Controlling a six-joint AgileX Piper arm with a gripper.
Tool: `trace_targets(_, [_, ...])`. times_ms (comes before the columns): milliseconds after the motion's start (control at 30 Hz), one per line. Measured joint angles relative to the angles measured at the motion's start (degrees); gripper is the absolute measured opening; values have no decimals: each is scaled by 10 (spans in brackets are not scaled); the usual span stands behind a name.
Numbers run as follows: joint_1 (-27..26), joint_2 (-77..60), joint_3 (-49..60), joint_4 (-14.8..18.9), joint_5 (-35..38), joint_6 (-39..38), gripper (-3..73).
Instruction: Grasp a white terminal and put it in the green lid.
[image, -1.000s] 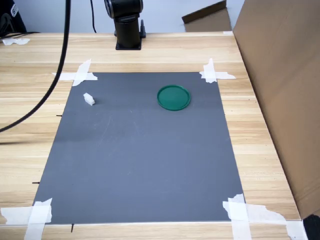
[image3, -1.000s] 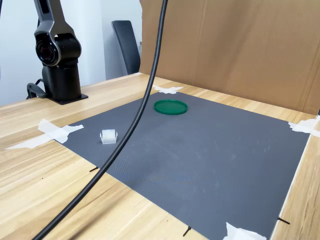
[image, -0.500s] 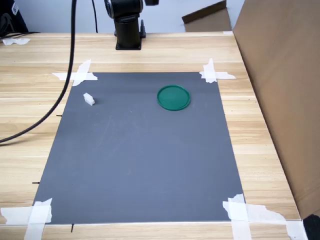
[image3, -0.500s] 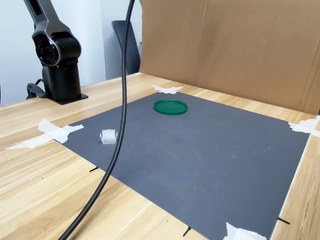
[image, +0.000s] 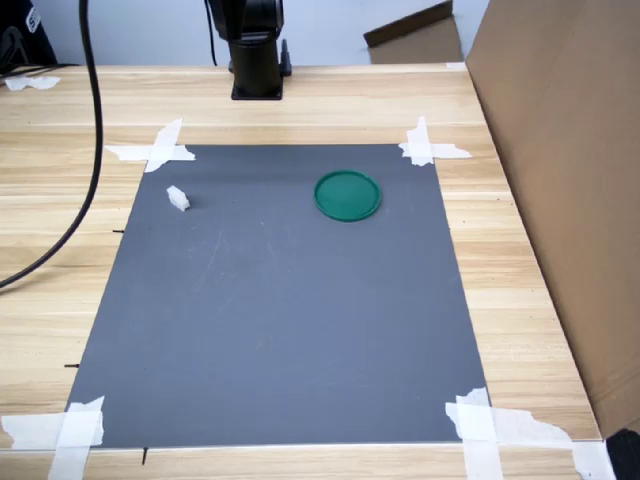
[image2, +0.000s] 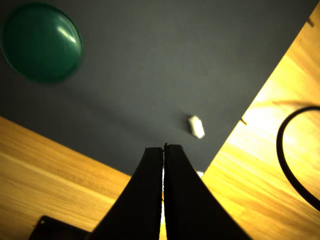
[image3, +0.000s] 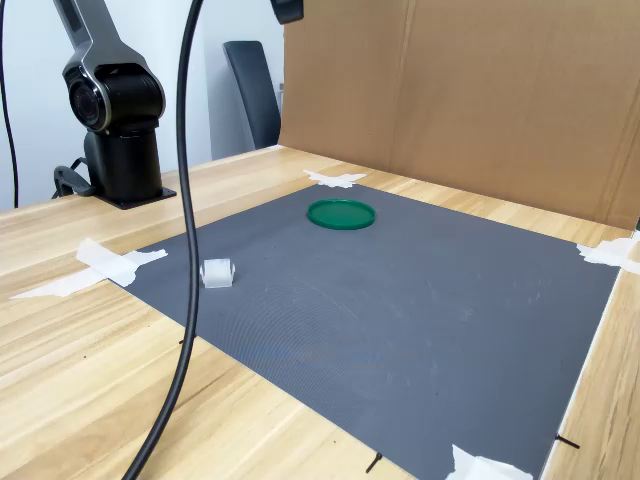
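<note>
Wooden tabletop (image: 300, 100) is seen in both exterior views, with a grey mat (image: 280, 320) fixed to it by white tape (image: 150, 150) at four corners and a cardboard wall (image: 560, 180) along the first exterior view's right. One terminal (image: 178, 197) is counted, lying on the mat near its far left corner in the first exterior view, close to the taped corner. One lid (image: 347, 195) is counted, lying flat on the mat toward the far side, well apart from the terminal and to its right in the first exterior view; nothing is seen inside it. The arm's base (image: 257, 60) is set at the far edge of the table, and a black cable (image: 92, 150) hangs across the left of the scene. The gripper (image2: 164, 148) is shown in the wrist view and at the top edge of the exterior views, held high above the mat with its fingers pressed together and nothing between them. In the wrist view the terminal (image2: 196, 126) is found just ahead of the fingertips and slightly to one side, near the mat's edge, its long axis running obliquely to the seam between the fingers; the lid (image2: 41, 42) is far off on the other side. It is judged that the fingers must be opened, turned across the terminal's short side, and lowered.
</note>
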Motion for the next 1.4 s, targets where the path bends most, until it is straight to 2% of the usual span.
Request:
trace_targets(33, [-23, 0, 19, 2, 0, -17, -28])
trace_targets(433, [-65, 2, 24, 1, 0, -48, -28])
trace_targets(533, [-139, 6, 24, 15, 0, -117, -28])
trace_targets(600, [-197, 6, 24, 37, 0, -188, -28])
trace_targets(733, [-254, 7, 24, 57, 0, -251, -28])
trace_targets(800, [-311, 13, 24, 75, -12, -269, -28])
trace_targets(967, [-341, 25, 24, 80, -31, -271, -28])
trace_targets(1233, [-342, 50, 24, 89, -27, -274, -28])
trace_targets(1400, [-342, 67, 25, 95, -11, -319, -26])
